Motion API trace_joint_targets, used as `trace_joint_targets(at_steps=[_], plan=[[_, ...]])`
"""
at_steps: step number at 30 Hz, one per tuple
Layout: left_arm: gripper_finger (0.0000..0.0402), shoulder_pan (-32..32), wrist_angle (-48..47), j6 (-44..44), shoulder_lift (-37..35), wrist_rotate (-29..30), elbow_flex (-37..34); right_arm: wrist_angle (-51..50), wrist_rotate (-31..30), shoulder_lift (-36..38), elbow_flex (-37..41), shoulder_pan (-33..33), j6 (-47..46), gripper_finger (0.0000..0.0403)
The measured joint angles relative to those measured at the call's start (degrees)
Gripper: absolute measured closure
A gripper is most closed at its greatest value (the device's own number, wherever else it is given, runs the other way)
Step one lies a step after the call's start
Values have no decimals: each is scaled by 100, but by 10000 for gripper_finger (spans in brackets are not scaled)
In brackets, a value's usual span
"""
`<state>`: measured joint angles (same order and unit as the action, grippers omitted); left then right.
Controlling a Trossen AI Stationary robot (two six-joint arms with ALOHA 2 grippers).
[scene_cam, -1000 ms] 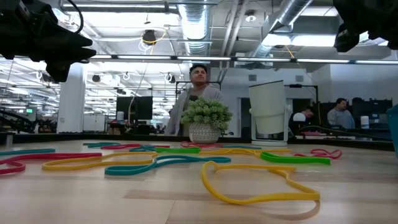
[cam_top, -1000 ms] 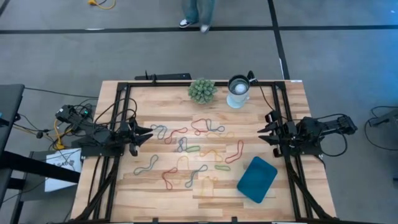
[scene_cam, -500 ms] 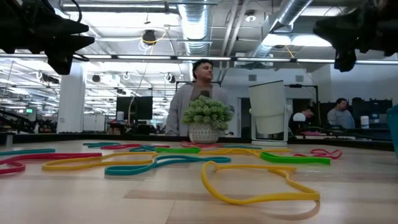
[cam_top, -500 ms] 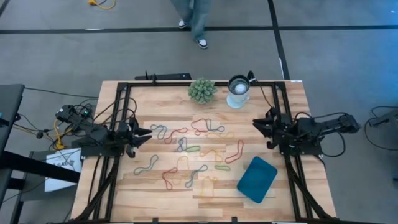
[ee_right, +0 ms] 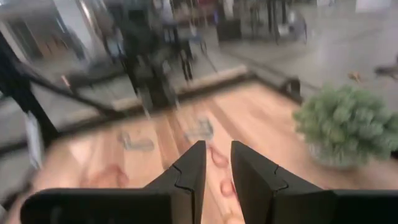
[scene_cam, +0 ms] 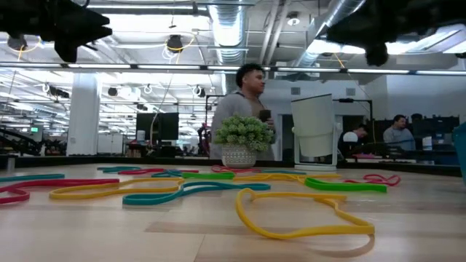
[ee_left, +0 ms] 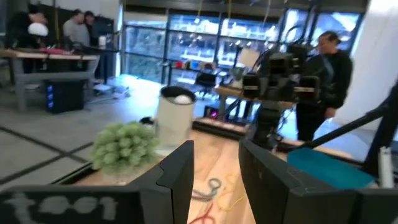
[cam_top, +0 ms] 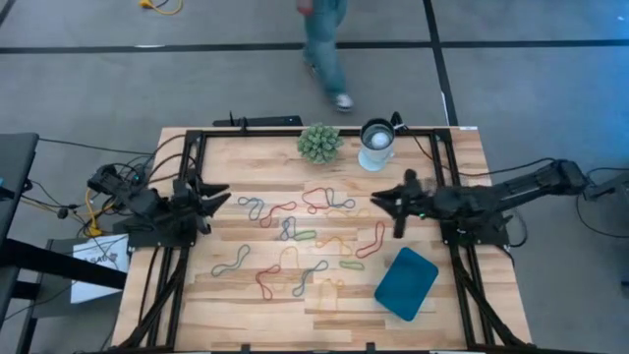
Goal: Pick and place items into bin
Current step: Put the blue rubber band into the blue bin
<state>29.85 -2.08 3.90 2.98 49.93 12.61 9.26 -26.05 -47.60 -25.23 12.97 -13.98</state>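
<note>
Rubber bands point(cam_top: 295, 236) litter the worktop point(cam_top: 246, 305); right gripper point(cam_top: 386, 205), fingers parted, hangs above them, left gripper point(cam_top: 218, 200) likewise released.

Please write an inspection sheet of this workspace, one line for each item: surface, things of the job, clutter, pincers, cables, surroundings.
Surface: wooden table with a black frame on it.
Things of the job: rubber bands in several colours lie loose across the middle; the teal bin holds nothing.
Clutter: green plant ball and white cup at the far edge.
Pincers: left pincer open, raised at the left side; right pincer open, raised and reaching over the bands.
Cables: a bundle hangs off the table's left edge.
Surroundings: a person walks past the far side.
</note>
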Motion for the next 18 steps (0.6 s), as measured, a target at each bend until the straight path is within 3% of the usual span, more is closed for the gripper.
trace_joint_targets(at_steps=[9, 13, 18], plan=[[285, 0, -1941, 1669, 2, 28, 205, -444, -98, -2111, -940, 0, -862, 333], [285, 0, -2246, 2229, 2, -39, 205, -460, -87, -2637, -1180, 0, -1143, 342], [285, 0, -2251, 2177, 2, -195, 110, -458, -236, -3207, -1413, -172, -1256, 371]])
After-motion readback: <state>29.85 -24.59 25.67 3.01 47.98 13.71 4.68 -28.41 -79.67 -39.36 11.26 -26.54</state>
